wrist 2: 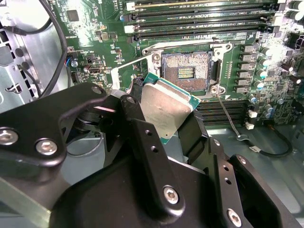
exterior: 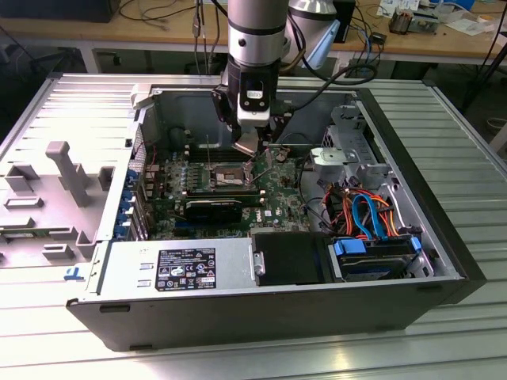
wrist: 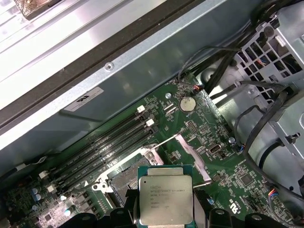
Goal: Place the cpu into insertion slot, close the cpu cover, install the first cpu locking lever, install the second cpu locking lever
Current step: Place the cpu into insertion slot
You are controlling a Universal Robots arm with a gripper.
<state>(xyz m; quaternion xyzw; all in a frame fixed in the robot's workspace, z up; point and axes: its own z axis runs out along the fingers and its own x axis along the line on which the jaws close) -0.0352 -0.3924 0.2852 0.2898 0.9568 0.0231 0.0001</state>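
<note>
My gripper [exterior: 251,147] is shut on the cpu [exterior: 248,142], a flat square chip with a dull silver top. It hangs tilted just above the motherboard, slightly to the exterior view's right of the insertion slot [exterior: 225,173]. In the second wrist view the black fingers [wrist 2: 138,119] clamp the cpu [wrist 2: 166,105] by two opposite edges, close beside the bare insertion slot [wrist 2: 186,71]. The cpu cover [wrist: 194,153] stands swung open at the socket's edge. A thin wire locking lever [wrist 2: 227,117] sticks out loose from the socket corner. The first wrist view has the cpu [wrist: 164,194] in front of the insertion slot [wrist: 124,179].
The open computer case [exterior: 444,229] lies on a ribbed metal table. Long memory slots [wrist 2: 199,19] run beside the socket, and a black card [exterior: 214,210] lies in front of it. Orange and blue cables [exterior: 366,210], a drive bay [exterior: 372,257] and the power supply [exterior: 178,269] fill the near side.
</note>
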